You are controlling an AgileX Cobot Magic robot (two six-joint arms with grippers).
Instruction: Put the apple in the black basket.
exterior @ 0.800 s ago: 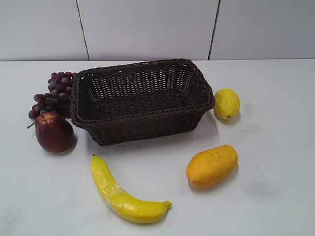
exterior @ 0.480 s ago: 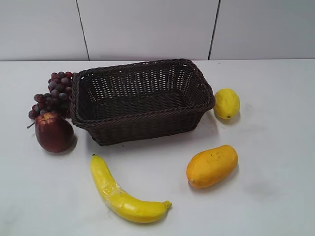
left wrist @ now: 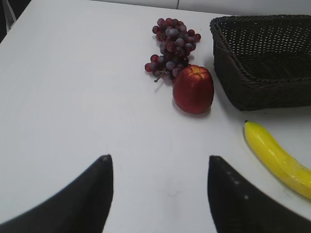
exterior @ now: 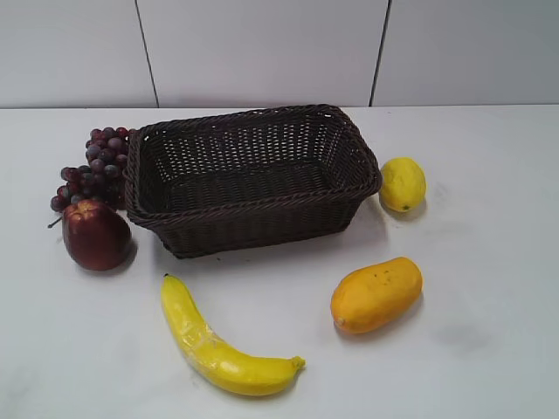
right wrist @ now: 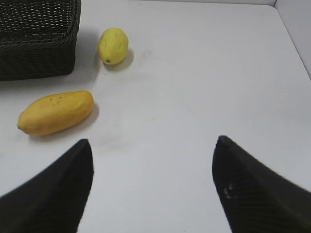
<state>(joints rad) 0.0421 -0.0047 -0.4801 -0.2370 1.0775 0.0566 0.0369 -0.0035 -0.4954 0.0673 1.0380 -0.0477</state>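
Observation:
The dark red apple (exterior: 94, 234) lies on the white table, left of the black basket (exterior: 253, 223) and just in front of the grapes. In the left wrist view the apple (left wrist: 193, 89) lies ahead and a little right of my left gripper (left wrist: 160, 160), which is open, empty and well short of it. The basket's near corner (left wrist: 257, 92) shows at the right of that view and the basket is empty. My right gripper (right wrist: 153, 143) is open and empty over bare table. Neither gripper shows in the exterior view.
A bunch of purple-red grapes (exterior: 94, 166) touches the basket's left side. A banana (exterior: 218, 345) lies in front of the basket, a mango (exterior: 376, 293) to the front right, a lemon (exterior: 402, 183) at the basket's right. A tiled wall stands behind.

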